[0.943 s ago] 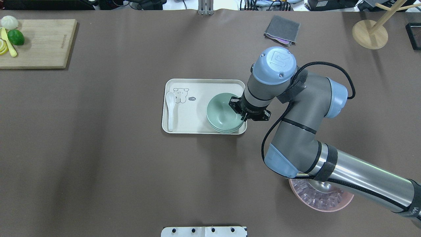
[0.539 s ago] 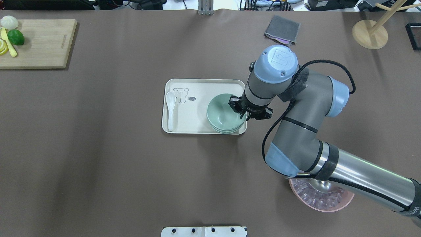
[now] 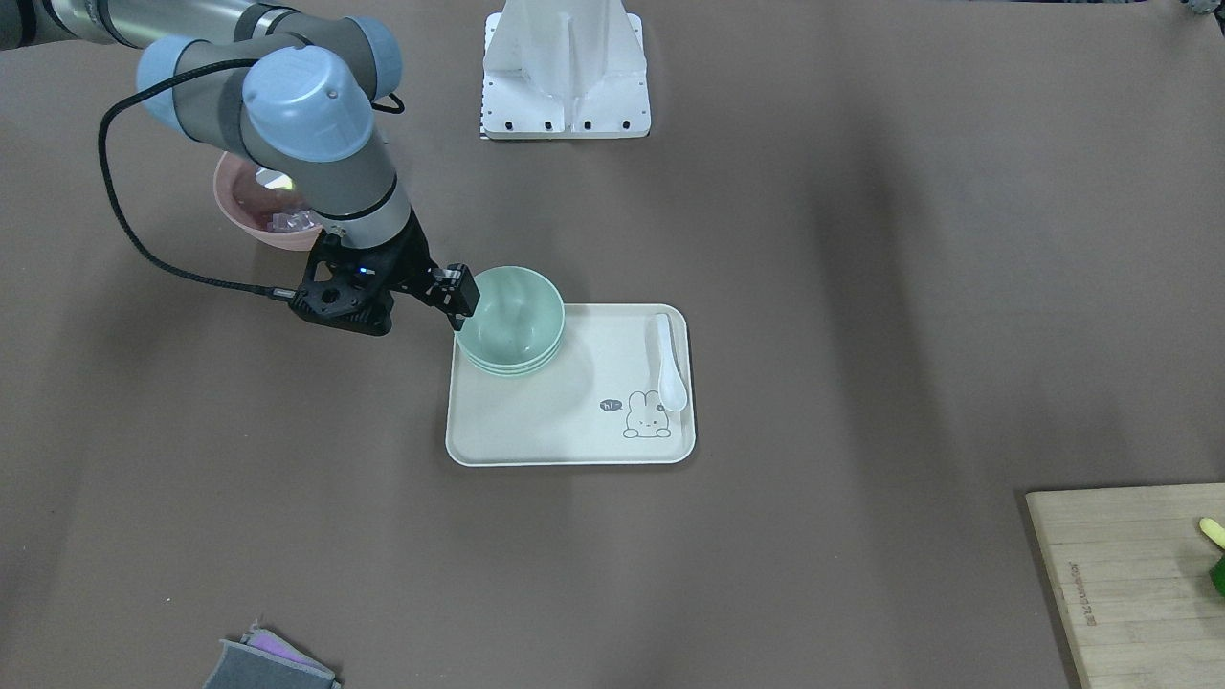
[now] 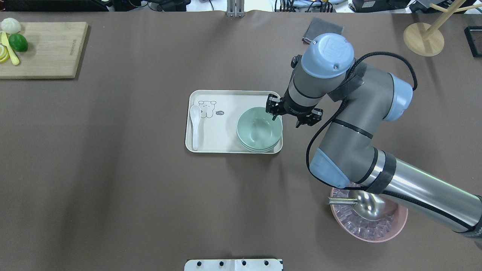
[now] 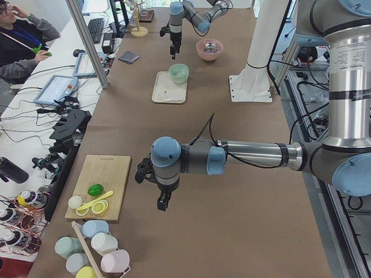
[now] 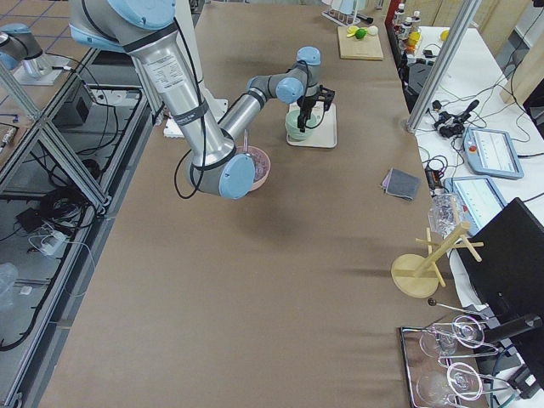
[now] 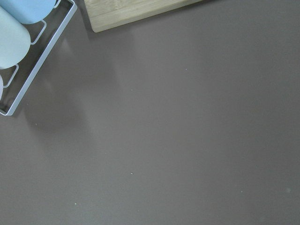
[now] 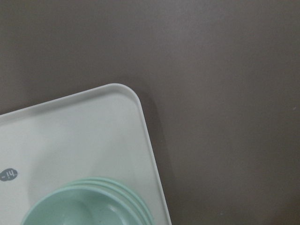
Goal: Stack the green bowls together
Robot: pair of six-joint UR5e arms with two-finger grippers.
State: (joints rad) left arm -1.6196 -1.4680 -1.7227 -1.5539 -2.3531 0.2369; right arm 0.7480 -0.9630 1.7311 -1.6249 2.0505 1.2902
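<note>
Three pale green bowls [image 4: 259, 130] sit nested in one stack at the right end of the cream tray [image 4: 226, 95]. The stack also shows in the front view [image 3: 509, 321], the right wrist view [image 8: 89, 206] and both side views [image 5: 179, 72] [image 6: 297, 126]. My right gripper [image 4: 276, 114] hangs just off the stack's far right rim, open and empty, clear of the bowls [image 3: 459, 304]. My left gripper [image 5: 163, 202] shows only in the left side view, high over bare table near the cutting board. I cannot tell whether it is open or shut.
A white spoon [image 4: 195, 124] lies at the tray's left end. A pink bowl [image 4: 376, 227] with ice and a metal scoop [image 4: 367, 205] stands front right under my right arm. A cutting board [image 4: 49, 49] with fruit, a grey cloth [image 4: 320, 27] and a wooden stand [image 4: 423, 37] lie at the far edge.
My right gripper has left the top bowl's rim and moved up and toward the far side. The bowl stack has stayed in place. The arm now uncovers more of the pink bowl.
</note>
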